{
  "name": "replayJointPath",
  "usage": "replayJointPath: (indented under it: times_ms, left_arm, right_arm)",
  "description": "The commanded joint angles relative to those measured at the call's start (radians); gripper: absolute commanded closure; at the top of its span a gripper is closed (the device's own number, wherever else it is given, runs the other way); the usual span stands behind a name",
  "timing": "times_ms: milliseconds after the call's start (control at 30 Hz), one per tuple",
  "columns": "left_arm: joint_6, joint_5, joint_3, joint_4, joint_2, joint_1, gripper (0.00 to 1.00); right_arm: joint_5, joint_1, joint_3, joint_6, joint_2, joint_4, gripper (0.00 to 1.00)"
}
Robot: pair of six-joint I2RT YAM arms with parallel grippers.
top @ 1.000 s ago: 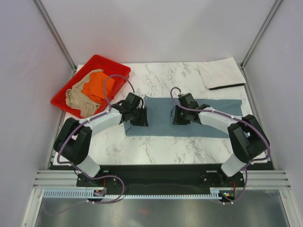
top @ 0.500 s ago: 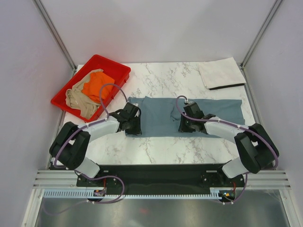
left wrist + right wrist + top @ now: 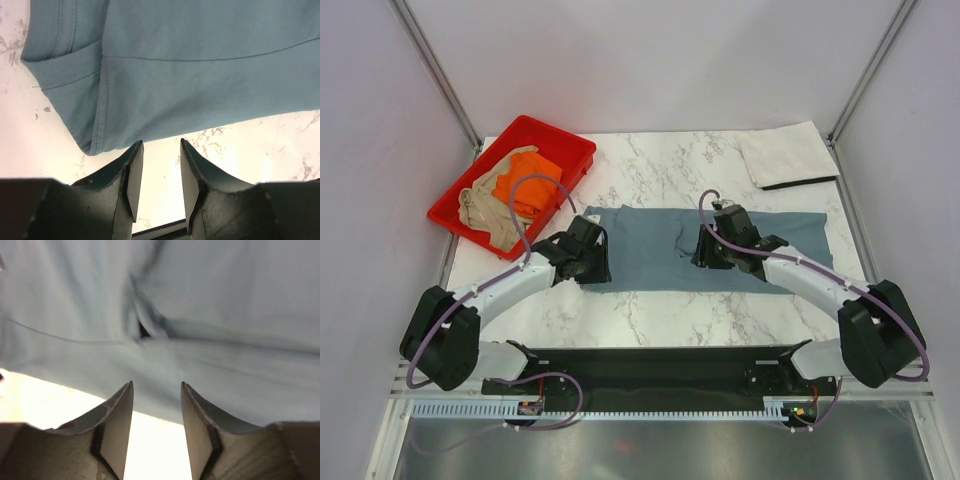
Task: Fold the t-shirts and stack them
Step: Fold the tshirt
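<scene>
The task stood roughly a quarter done, by my reading. One white shirt (image 3: 785, 153) lay folded flat at the far right corner of the table (image 3: 660, 165), the likely start of the stack. The blue shirt (image 3: 650, 245) lay spread across the middle of the table as a long, narrow band. In the left wrist view a sleeve lay doubled over the body and the near edge showed layers, so a lengthwise fold seemed made. It was not yet folded crosswise, and it lay well apart from the white shirt.

The left gripper (image 3: 590, 268) hung at the band's left end, just off its near edge. Its jaws stood moderately apart and had nothing between them, with only bare marble below. The right gripper (image 3: 712, 255) sat over the band's middle near the near edge. Its jaws were parted about as far and were also empty, and the cloth lay beyond its fingertips (image 3: 120, 405).

The orange shirt (image 3: 520, 185) and the tan shirt (image 3: 485, 210) lay crumpled together in the red tray (image 3: 560, 133) at the far left, both unfolded.

What remained, I judged, was to fold the blue band down to size, set it on the white shirt, then spread, fold and stack the two from the tray
</scene>
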Motion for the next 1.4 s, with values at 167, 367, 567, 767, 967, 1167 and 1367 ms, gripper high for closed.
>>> replayJointPath:
  times_ms: [167, 367, 567, 767, 967, 1167, 1367]
  left_arm:
    - [-0.023, 0.102, 0.023, 0.031, -0.001, 0.028, 0.55]
    - [-0.046, 0.183, -0.038, 0.085, 0.002, 0.097, 0.55]
    - [-0.029, 0.145, -0.084, 0.086, 0.077, 0.112, 0.55]
    - [-0.035, 0.106, -0.115, 0.089, 0.073, 0.114, 0.55]
    - [-0.035, 0.083, -0.109, 0.089, 0.059, 0.112, 0.55]
    - [-0.036, 0.08, -0.115, 0.086, 0.063, 0.112, 0.55]
    - [-0.043, 0.073, -0.121, 0.089, 0.069, 0.114, 0.55]
  right_arm:
    - [-0.074, -0.022, 0.191, 0.071, 0.238, 0.181, 0.36]
    - [-0.096, -0.024, 0.292, 0.086, 0.416, 0.231, 0.33]
    - [-0.123, -0.037, 0.36, 0.04, 0.517, 0.258, 0.4]
    - [-0.111, -0.066, 0.372, -0.009, 0.536, 0.263, 0.43]
    - [-0.136, -0.077, 0.39, -0.023, 0.559, 0.263, 0.45]
    - [-0.153, -0.083, 0.401, -0.046, 0.579, 0.277, 0.61]
    - [-0.105, -0.093, 0.389, -0.146, 0.547, 0.312, 0.76]
